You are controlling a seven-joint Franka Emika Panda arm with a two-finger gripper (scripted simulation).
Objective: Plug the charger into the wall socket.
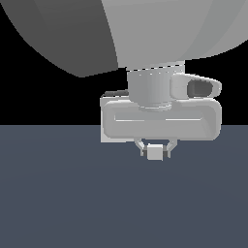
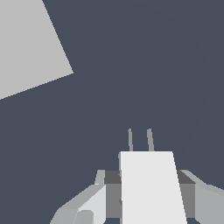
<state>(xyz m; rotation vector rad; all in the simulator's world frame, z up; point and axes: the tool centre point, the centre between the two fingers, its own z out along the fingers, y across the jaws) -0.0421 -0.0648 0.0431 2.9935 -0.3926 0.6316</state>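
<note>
Dark blue-grey floor [image 1: 58, 203] lies under us; our gripper [image 1: 155, 153] is closed tight on the charger [image 1: 155, 152], prongs [image 2: 140, 140] pointing ahead, with the socket [image 2: 26, 48] well apart.

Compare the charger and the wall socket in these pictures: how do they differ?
The charger sits clamped between the jaws of the gripper; the wall socket stands free, apart from it. The charger is a small block with two thin prongs at its front; the wall socket is a broad flat plate. In the wrist view the charger looks brighter white, the wall socket greyer. Both are plain and pale.
</note>
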